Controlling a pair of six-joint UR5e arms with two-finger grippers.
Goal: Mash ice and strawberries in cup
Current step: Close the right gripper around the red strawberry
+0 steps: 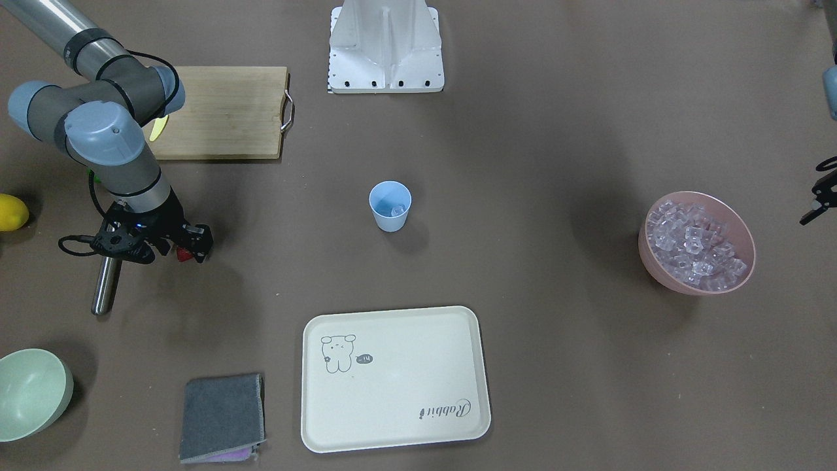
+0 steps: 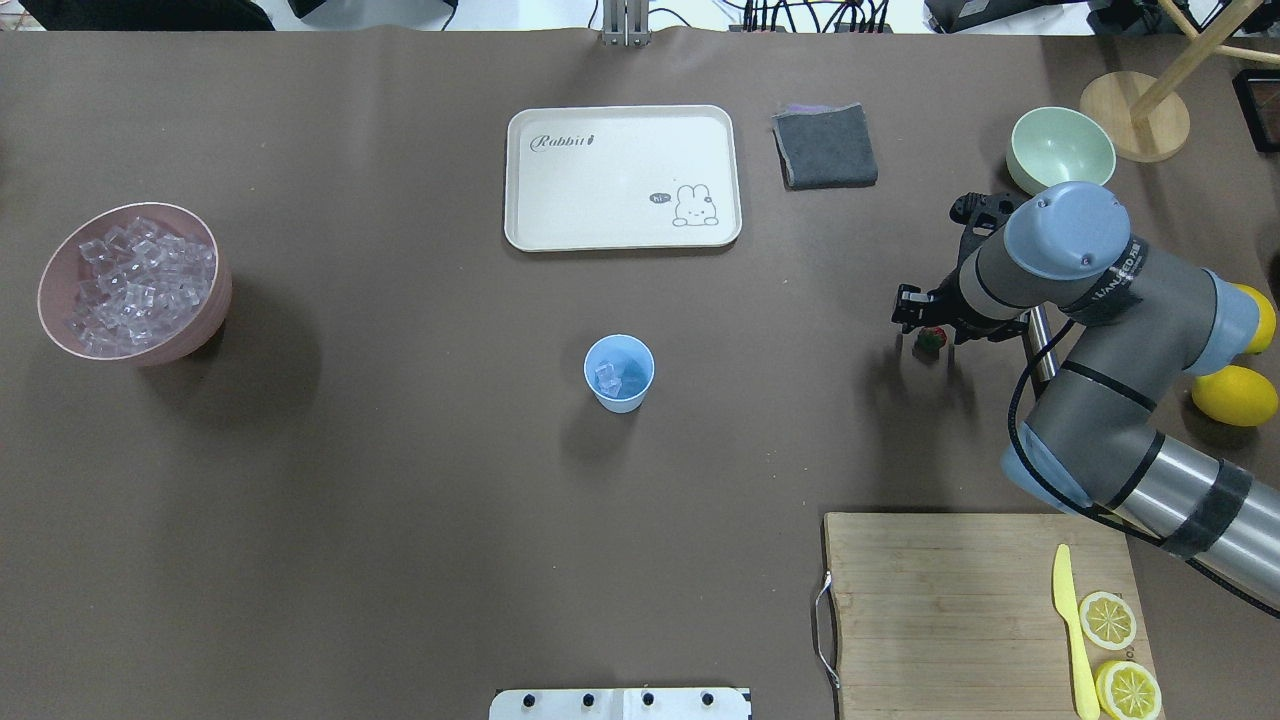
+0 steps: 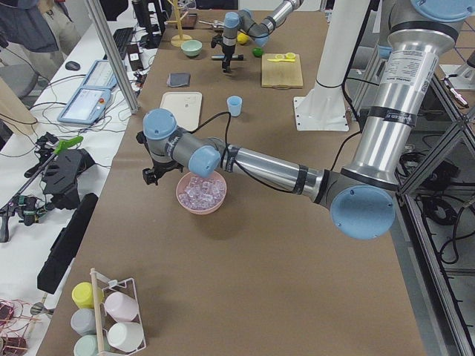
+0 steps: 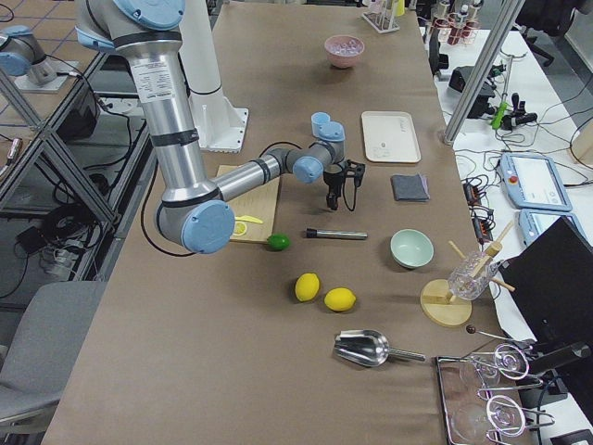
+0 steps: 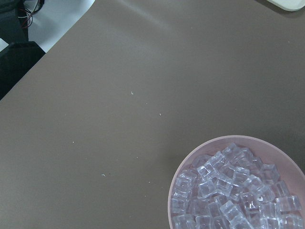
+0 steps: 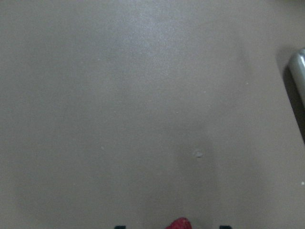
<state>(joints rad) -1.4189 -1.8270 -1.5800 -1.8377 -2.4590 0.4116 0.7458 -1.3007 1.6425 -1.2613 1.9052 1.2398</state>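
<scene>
The light blue cup stands upright mid-table with an ice cube inside. My right gripper is closing around the small red strawberry, which still rests on the table, well off to the cup's side. The strawberry's tip shows at the bottom of the right wrist view. The pink bowl is full of ice cubes. My left gripper hangs beside that bowl at the view's edge; it is open. Its wrist view shows the bowl's ice.
A cream tray and a grey cloth lie beyond the cup. A metal rod, a pale green bowl and two lemons are near my right arm. A cutting board holds a yellow knife and lemon slices.
</scene>
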